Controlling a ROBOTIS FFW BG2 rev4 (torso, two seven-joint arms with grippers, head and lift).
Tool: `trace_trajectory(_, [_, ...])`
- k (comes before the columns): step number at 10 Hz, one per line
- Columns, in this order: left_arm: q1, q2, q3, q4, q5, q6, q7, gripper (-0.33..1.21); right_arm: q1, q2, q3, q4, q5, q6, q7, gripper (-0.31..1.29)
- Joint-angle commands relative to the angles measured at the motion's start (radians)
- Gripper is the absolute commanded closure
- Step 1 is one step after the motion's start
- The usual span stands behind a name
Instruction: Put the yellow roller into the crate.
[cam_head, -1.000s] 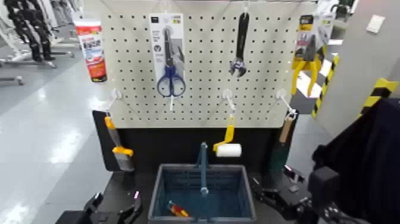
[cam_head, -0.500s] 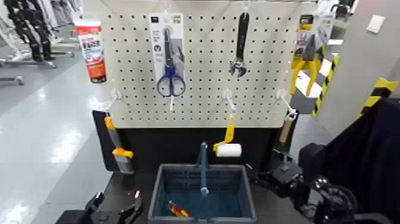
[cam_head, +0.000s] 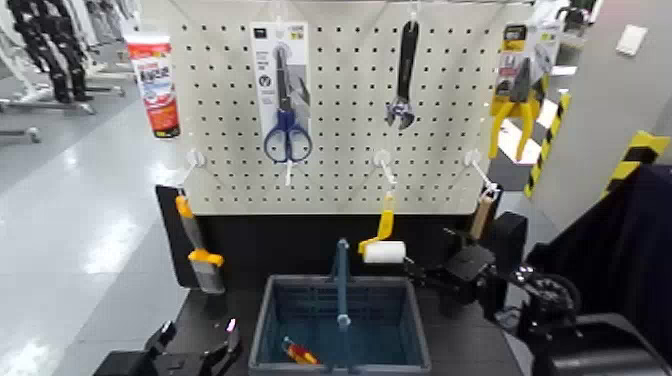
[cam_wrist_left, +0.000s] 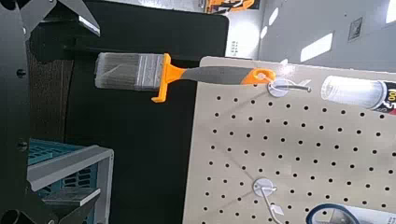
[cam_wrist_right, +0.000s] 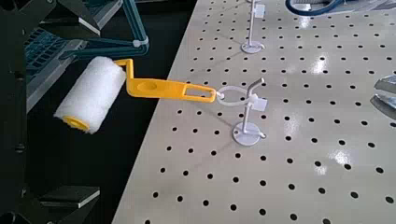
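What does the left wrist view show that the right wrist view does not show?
Only the left wrist view shows the orange-handled flat brush on its hook and the white tube beside it. Only the right wrist view shows the yellow roller, hanging from a hook, its white sleeve close to the camera. Both show the pegboard and part of the crate, and neither shows an arm holding anything.

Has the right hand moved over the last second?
Yes. In the head view the right hand has risen and swung toward the robot's left, from beside the crate's right wall to just short of the hanging yellow roller.
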Motion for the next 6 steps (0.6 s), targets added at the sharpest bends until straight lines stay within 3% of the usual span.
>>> trace_trajectory(1, [-0.003, 0.000, -0.001, 0.001, 0.000, 0.000, -0.001, 0.11, -0.078, -0.018, 0.039, 0.096, -0.024, -0.034, 0.024, 0.12])
trace_trajectory(6, [-0.009, 0.000, -0.004, 0.006, 0.003, -0.005, -0.008, 0.11, -0.187, -0.024, 0.113, 0.247, -0.078, -0.097, 0.057, 0.12])
